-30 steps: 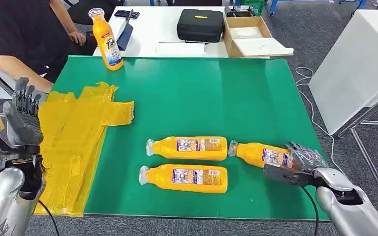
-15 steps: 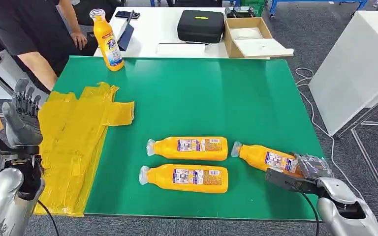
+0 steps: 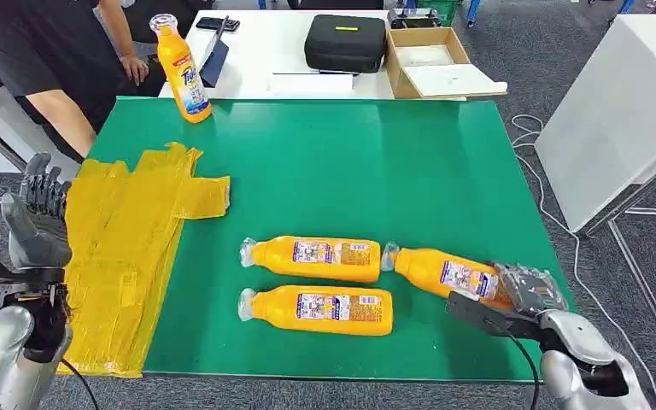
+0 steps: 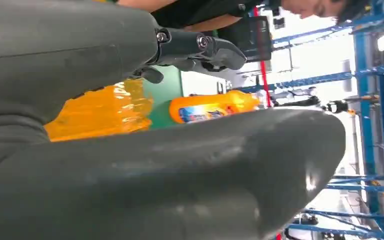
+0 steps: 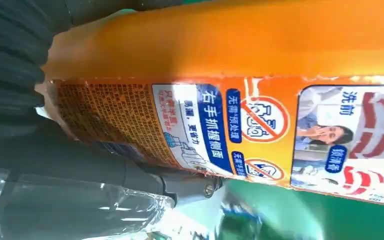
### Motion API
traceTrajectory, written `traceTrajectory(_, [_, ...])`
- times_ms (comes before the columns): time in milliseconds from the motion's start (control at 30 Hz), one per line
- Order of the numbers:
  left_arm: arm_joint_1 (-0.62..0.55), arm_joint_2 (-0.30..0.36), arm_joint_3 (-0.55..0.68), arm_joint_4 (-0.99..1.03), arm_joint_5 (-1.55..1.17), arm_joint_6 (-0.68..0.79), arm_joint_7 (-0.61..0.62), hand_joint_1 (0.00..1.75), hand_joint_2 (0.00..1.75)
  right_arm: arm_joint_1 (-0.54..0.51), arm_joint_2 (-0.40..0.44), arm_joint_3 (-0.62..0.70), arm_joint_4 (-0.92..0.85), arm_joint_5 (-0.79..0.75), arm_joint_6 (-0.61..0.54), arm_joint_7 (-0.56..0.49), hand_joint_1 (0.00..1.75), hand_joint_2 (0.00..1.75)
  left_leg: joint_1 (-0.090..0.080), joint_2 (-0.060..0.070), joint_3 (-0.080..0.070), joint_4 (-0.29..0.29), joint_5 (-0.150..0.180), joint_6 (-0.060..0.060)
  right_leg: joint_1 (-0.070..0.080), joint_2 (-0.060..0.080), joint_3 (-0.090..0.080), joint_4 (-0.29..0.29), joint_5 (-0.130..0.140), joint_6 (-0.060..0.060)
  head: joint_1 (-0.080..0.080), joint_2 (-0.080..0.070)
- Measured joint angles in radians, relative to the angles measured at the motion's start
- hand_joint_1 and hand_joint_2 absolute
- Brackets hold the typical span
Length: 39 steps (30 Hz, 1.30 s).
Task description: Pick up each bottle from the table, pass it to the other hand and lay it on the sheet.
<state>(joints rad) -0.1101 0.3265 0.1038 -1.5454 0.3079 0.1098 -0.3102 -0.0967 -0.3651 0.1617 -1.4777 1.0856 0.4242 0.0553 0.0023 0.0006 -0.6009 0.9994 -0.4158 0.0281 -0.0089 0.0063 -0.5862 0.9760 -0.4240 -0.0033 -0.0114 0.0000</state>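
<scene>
Three orange bottles lay on green table [image 3: 444,171] near its front edge; fourth bottle [image 3: 180,70] stood upright at far left corner. My right hand [image 3: 525,295] gripped base end of rightmost bottle [image 3: 444,272], fingers wrapped round it, bottle tilted, neck just beside upper middle bottle [image 3: 318,258]. Lower middle bottle [image 3: 320,309] lay parallel beneath it. My left hand [image 3: 36,224] was raised, fingers spread, holding nothing, beside yellow sheet [image 3: 128,248]. Person [image 3: 38,51] stood at far left.

A black case [image 3: 345,41] and an open cardboard box [image 3: 431,60] sit on the white table [image 3: 260,60].
</scene>
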Motion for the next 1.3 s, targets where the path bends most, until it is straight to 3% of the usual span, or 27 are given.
traceTrajectory(133, [0.027,0.000,0.014,-0.008,0.006,-0.014,-0.005,0.00,0.00,-0.006,0.001,-0.048,-0.128,-0.035,0.015,-0.015,1.75,1.75,0.000,-0.002,-0.001,0.000,0.000,0.000,0.000,-0.001,0.000,0.000,0.000,0.000,0.000,0.000])
traceTrajectory(167, [0.033,0.000,0.018,-0.011,0.007,-0.018,-0.007,0.00,1.75,-0.006,0.000,-0.057,-0.150,-0.050,0.005,-0.027,1.75,1.75,0.000,-0.002,-0.001,0.000,0.000,0.000,0.000,-0.001,0.000,0.000,0.000,0.000,0.000,0.000])
traceTrajectory(400, [0.041,-0.022,0.014,-0.020,0.016,-0.083,-0.016,0.00,1.75,-0.071,-0.114,-0.159,-0.299,-0.278,-0.015,-0.068,1.75,1.75,-0.001,-0.002,-0.003,0.001,0.000,0.000,-0.001,-0.003,-0.002,0.000,0.000,0.000,0.001,0.000])
traceTrajectory(700, [0.061,-0.045,-0.004,-0.034,0.091,-0.122,-0.039,0.00,1.75,-0.061,-0.115,-0.166,-0.354,-0.280,-0.092,-0.082,1.75,1.75,-0.001,-0.002,-0.004,0.000,0.000,0.001,-0.001,-0.001,-0.002,0.000,0.000,0.000,0.000,0.000])
traceTrajectory(800, [0.045,-0.054,-0.028,-0.032,0.156,-0.166,-0.021,0.00,1.75,-0.130,-0.059,-0.096,-0.312,-0.279,-0.110,-0.051,1.75,1.75,0.001,0.002,-0.003,0.000,0.000,0.000,0.001,0.003,-0.003,0.000,0.001,-0.001,0.000,0.000])
traceTrajectory(1033, [-0.084,-0.098,-0.215,0.026,0.406,-0.256,0.048,0.00,1.75,-0.397,0.100,0.230,-0.036,-0.408,-0.200,0.060,1.75,1.75,0.003,0.004,-0.003,0.000,0.007,-0.005,0.003,0.003,-0.005,0.001,0.006,-0.006,0.000,0.000])
traceTrajectory(1300, [-0.108,-0.100,-0.286,0.051,0.433,-0.247,0.045,0.00,1.75,-0.466,0.126,0.353,0.055,-0.440,-0.220,0.074,1.75,1.75,0.003,0.000,-0.006,0.000,0.006,-0.005,0.003,0.002,-0.006,0.001,0.005,-0.006,0.000,0.000])
